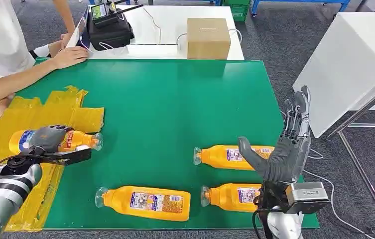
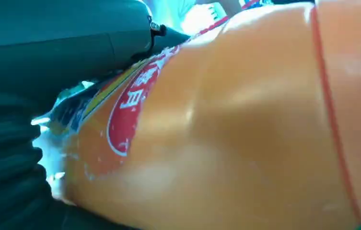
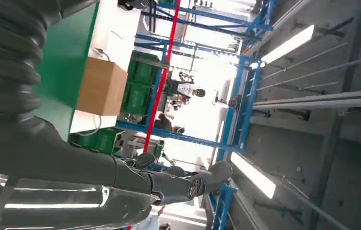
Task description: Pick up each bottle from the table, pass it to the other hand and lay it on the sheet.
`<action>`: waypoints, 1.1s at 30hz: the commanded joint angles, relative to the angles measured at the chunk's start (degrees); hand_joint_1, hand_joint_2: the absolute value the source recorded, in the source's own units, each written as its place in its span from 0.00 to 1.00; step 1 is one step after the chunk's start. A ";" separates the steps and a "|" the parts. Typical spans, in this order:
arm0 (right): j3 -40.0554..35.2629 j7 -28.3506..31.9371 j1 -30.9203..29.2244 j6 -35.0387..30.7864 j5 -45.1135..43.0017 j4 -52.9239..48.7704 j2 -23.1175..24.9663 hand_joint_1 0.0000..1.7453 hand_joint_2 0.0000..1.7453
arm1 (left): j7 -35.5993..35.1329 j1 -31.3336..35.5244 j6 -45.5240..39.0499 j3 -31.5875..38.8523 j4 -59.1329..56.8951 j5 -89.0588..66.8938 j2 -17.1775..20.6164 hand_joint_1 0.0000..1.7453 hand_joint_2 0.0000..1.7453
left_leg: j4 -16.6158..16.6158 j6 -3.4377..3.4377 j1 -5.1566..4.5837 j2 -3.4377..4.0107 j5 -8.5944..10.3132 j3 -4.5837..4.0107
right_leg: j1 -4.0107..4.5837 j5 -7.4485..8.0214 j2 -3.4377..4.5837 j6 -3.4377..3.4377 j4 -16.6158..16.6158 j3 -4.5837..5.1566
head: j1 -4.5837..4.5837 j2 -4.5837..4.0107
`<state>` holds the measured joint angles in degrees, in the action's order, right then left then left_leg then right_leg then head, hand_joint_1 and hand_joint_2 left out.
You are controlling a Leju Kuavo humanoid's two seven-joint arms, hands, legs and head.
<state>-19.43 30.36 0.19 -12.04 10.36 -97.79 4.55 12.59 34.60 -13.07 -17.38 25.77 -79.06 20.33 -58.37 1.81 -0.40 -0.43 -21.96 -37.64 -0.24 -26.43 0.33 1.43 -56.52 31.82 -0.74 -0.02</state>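
- The left hand had its grey fingers wrapped round an orange bottle, holding it on its side over the yellow sheet at the left edge of the green worktop, its clear cap pointing toward the middle of the worktop.
- Close up from the left wrist, that held bottle was glossy, smooth orange plastic with a red oval mark and a blue-edged label.
- The right hand stood raised at the right side of the worktop, fingers stretched straight up and thumb spread out, holding nothing; seen from the right wrist, its fingers reached out toward the ceiling lights.
- Three more bottles lay flat on the bare green surface, all with clear caps pointing left: a near-left bottle, a near-right bottle and a far-right bottle just behind it.
- The right hand and its wrist stood in front of the right-hand ends of those last two.
- Each was a long, flat-sided orange bottle with a pale printed label.
- The sheet was crinkled and ragged at its far edge.
- A person's hand rested on the far-left corner of the worktop.
- Beyond, a white table carried a plain cardboard box and a black device.
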 commanded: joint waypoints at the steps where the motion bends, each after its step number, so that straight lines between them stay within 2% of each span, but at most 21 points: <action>1: -0.03 0.25 -2.55 -0.73 -2.23 4.30 -0.59 0.00 1.00 | 1.19 -2.01 3.25 0.08 -4.16 1.42 -0.24 0.00 1.00 | 0.07 -0.08 0.01 0.11 -0.04 0.23 | 0.00 -0.01 0.09 -0.02 0.08 -0.19 | 0.00 0.00; 6: 0.06 -0.24 -2.73 -1.02 -2.55 4.88 -0.44 0.00 1.00 | -1.35 -1.90 2.67 -0.05 -4.43 1.72 -0.88 0.00 1.00 | 0.18 -0.16 -0.01 0.21 -0.11 0.62 | -0.01 -0.03 0.18 -0.03 0.19 -0.58 | 0.00 0.00; 22: 0.55 -1.04 -2.62 -1.27 -2.79 6.10 -0.04 0.00 1.00 | -2.20 -1.33 2.04 -0.03 -3.43 2.68 -0.78 0.00 1.00 | 0.14 -0.15 0.02 0.09 -0.07 0.65 | 0.02 -0.03 0.06 -0.04 0.15 -0.62 | 0.00 0.00; 25: 0.56 -1.21 -2.62 -1.11 -2.84 6.24 -0.12 0.00 1.00 | 0.90 -1.72 2.72 1.53 -2.43 5.81 -0.67 0.00 1.00 | 0.11 -0.11 0.01 0.07 -0.05 0.55 | 0.01 -0.02 0.05 -0.03 0.10 -0.51 | 0.00 0.00; 28: 0.41 -1.32 -2.58 -0.66 -3.01 6.62 -0.54 0.00 1.00 | 11.51 -4.96 6.64 5.98 2.20 14.97 0.42 0.00 1.00 | 0.14 -0.15 0.02 0.13 -0.09 0.67 | 0.01 -0.04 0.09 -0.04 0.15 -0.62 | 0.00 0.00; 30: 0.11 -1.31 -2.83 -0.21 -3.37 7.40 -0.91 0.00 1.00 | 17.10 -11.09 12.55 7.66 12.60 24.05 3.08 0.00 1.00 | 0.15 -0.16 0.02 0.20 -0.11 0.70 | 0.01 -0.04 0.16 -0.04 0.17 -0.64 | 0.00 0.00; 33: -0.47 -1.24 -3.36 0.18 -3.81 8.02 -1.36 0.00 1.00 | 19.14 -20.48 19.92 8.18 29.54 35.22 8.00 0.00 1.00 | 0.17 -0.14 0.00 0.39 -0.16 0.73 | -0.01 -0.02 0.36 -0.04 0.18 -0.65 | 0.00 0.00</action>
<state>-19.43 29.38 -0.46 -12.76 7.50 -94.75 4.68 23.44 31.48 -6.72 -14.42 27.74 -63.35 21.42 -58.34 1.80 -0.41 -0.50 -21.96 -37.27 -0.24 -26.46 0.31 1.41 -56.52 31.40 -0.74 -0.02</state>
